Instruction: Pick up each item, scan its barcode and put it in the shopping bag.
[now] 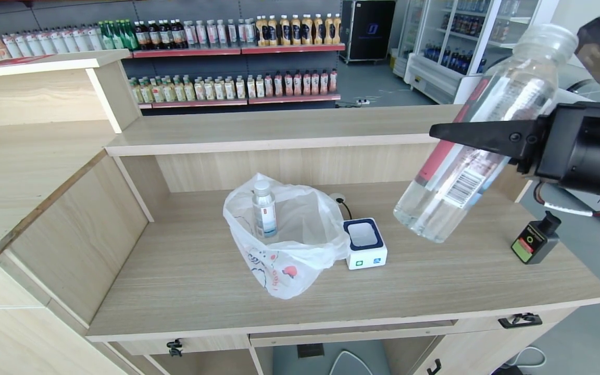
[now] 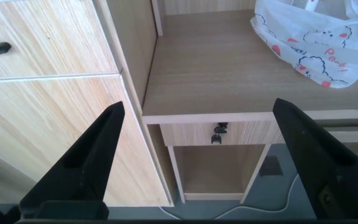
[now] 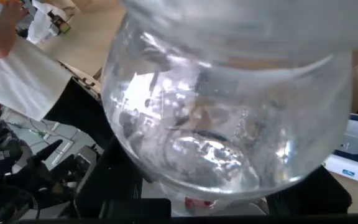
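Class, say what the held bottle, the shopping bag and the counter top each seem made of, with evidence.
Held bottle: probably clear glossy plastic; see-through, with bright glints.
Shopping bag: thin whitish plastic film, crumpled and slumping, seemingly translucent.
Counter top: pale matt wood grain, possibly laminate board.

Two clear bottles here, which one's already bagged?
The upright bottle inside the shopping bag, beside the scanner. The other bottle is tilted in the air, gripped by the right end effector.

The pale wooden bench has a raised back ledge; a key hangs below its front edge; behind, red-edged shelves carry rows of bottles; glass-door coolers stand farther right.
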Motion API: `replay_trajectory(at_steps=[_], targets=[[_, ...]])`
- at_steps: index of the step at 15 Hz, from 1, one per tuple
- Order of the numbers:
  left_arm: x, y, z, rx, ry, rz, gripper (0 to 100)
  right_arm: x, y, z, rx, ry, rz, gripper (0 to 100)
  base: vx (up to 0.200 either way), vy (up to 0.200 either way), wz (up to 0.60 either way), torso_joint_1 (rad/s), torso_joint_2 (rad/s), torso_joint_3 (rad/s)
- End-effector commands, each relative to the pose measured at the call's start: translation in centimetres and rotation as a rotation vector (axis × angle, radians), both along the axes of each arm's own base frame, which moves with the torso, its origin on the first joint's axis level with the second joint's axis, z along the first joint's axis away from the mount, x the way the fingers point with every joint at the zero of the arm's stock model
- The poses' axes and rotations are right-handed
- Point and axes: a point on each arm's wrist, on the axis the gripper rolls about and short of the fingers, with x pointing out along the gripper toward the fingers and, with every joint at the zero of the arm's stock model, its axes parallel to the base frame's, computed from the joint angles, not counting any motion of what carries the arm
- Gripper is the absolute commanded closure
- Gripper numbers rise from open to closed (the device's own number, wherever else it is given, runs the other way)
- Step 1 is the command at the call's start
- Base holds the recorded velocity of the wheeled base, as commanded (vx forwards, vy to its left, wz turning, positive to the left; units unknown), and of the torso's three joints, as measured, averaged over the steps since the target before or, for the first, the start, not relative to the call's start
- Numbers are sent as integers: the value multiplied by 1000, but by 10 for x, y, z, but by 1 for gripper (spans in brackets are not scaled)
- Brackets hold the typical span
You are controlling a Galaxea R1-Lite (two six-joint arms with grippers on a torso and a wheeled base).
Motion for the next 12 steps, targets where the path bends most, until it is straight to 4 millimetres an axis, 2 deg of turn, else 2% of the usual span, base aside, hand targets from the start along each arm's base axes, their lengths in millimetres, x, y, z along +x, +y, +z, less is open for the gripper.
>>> replay_trajectory(at_steps=[1, 3, 6, 12], targets=[[0, 0, 0, 0, 0, 1, 0, -30, 0, 11, 27, -42, 26, 100, 0, 0, 0, 0, 0, 0], [0, 0, 0, 0, 0, 1, 0, -37, 1, 10, 29, -43, 41, 100, 0, 0, 0, 0, 0, 0], [0, 0, 0, 0, 0, 1, 0, -59, 0, 13, 69, 1, 118, 100, 0, 0, 0, 0, 0, 0], [0, 0, 0, 0, 0, 1, 0, -81, 9, 15, 73, -2, 252, 100, 0, 0, 0, 0, 0, 0]])
